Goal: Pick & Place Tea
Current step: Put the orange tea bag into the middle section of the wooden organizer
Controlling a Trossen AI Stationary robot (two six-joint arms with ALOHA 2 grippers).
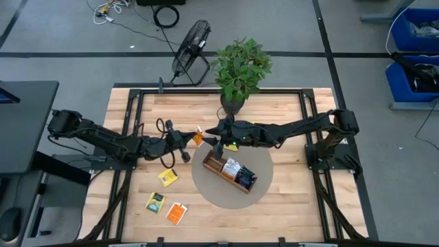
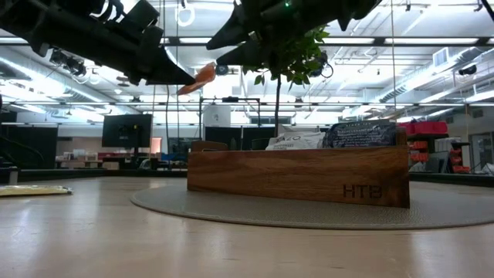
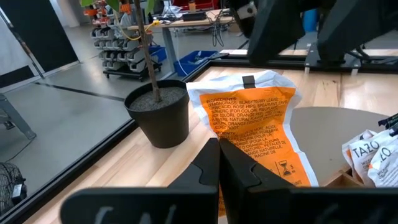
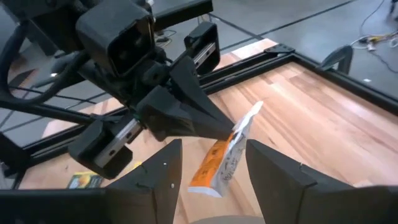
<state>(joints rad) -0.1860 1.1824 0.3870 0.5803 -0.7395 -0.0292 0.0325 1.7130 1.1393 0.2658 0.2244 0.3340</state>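
orange sachet (image 3: pixel 255 134) with black print and white edges, pinched in black left gripper (image 3: pixel 219 163); right gripper (image 4: pixel 211 168) dark grey; tray (image 2: pixel 297 174) brown wood grain, dark "HTB" lettering; round mat (image 1: pixel 260 184) grey-beige; table (image 1: pixel 288 213) light wood planks; loose sachets: yellow (image 1: pixel 168 178), yellow-green (image 1: pixel 155 202), orange (image 1: pixel 177 213); plant (image 1: pixel 241 67) green, pot (image 3: pixel 158 113) black

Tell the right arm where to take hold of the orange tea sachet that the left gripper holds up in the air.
Best grip is probably the free part of the orange flat tea sachet, out past the left fingertips. The left gripper is shut on its lower edge, so it stands out tilted, faces exposed. The open right gripper already has a finger on each side; closing on the flat faces from the tray side, clear of the left fingertips, should hold.
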